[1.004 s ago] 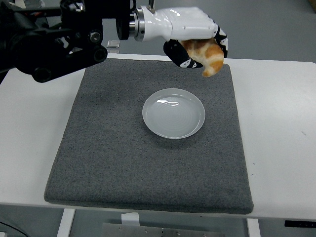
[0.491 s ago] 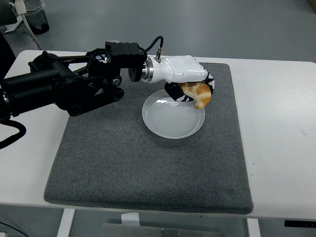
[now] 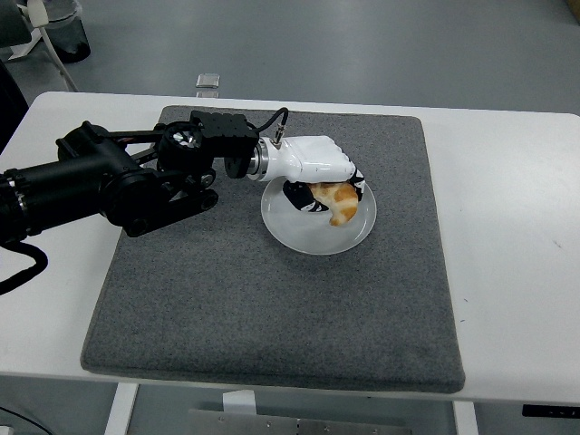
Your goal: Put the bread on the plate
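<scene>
A golden-brown croissant (image 3: pixel 341 203) is held in my left hand (image 3: pixel 319 186), whose white shell and black fingers curl around it. The hand hovers low over the white round plate (image 3: pixel 299 234), which sits on the grey mat (image 3: pixel 272 299). The croissant's lower tip hangs close to the plate's inside; whether it touches cannot be told. My black left arm (image 3: pixel 118 181) reaches in from the left edge. My right arm does not show.
The grey mat covers most of the white table (image 3: pixel 507 236). A small clear object (image 3: pixel 208 81) lies just beyond the table's far edge. A dark container (image 3: pixel 63 32) stands on the floor at the top left.
My left hand has come down and nearer with the croissant, from above the mat's far edge to low over the plate. The arm has swung down across the mat's left side.
</scene>
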You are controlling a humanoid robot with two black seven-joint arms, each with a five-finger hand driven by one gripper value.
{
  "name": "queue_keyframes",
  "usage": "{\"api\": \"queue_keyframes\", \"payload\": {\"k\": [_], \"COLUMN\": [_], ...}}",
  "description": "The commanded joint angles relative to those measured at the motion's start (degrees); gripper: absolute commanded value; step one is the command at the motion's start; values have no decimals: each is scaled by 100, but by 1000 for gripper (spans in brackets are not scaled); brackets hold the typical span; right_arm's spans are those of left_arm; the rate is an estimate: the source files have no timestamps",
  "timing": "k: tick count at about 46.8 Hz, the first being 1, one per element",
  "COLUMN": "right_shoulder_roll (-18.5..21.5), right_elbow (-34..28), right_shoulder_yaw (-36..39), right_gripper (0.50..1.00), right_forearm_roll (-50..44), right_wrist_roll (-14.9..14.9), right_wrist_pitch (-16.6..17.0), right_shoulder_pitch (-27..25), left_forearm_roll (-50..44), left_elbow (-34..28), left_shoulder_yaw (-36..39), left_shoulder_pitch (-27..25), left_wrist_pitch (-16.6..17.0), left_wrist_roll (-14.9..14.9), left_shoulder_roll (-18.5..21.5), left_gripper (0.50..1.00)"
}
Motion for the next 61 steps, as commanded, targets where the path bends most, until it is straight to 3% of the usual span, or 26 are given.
{"api": "queue_keyframes", "payload": {"k": [1,31,57,59,61], "right_shoulder_roll": [0,0,0,0,0], "right_elbow": [2,2,2,-6,-7], "right_shoulder_yaw": [0,0,0,0,0], "right_gripper": [932,932,930,930,930], "right_forearm_roll": [0,0,0,0,0], "right_wrist_roll": [0,0,0,0,0], "right_wrist_pitch": [1,-8,1,1,1], "right_shoulder_pitch": [2,2,-7,2,2], "left_forearm_roll": [5,5,-13,-21,-39], "left_elbow": [14,128,269,269,269], "left_shoulder_yaw": [85,419,419,419,419], "left_shoulder_pitch": [21,47,179,179,179], "left_wrist_pitch": [-6,3,302,337,354], "left_wrist_roll": [0,26,26,27,26], "left_shoulder_roll": [0,9,0,-8,-17], "left_gripper": [500,500,500,533,604]}}
